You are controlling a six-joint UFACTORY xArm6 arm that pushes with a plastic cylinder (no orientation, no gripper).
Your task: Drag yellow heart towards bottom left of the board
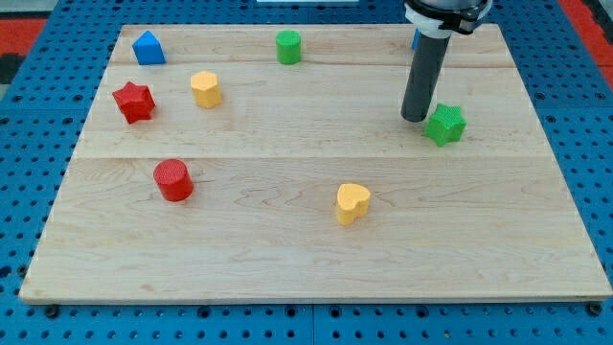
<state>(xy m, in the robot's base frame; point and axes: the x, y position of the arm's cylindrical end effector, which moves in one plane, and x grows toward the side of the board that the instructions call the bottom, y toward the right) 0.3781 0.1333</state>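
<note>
The yellow heart (351, 202) lies on the wooden board (316, 259), a little right of the middle and toward the view's bottom. My tip (416, 117) stands up and to the right of it, well apart from it. The tip is right beside the left edge of a green star (445, 124). The dark rod rises from the tip to the view's top edge.
A yellow hexagon (205, 88) and a red star (134, 102) lie at the upper left. A blue house-shaped block (147, 47) sits at the top left corner. A green cylinder (288, 46) is at the top middle. A red cylinder (173, 179) lies at the left.
</note>
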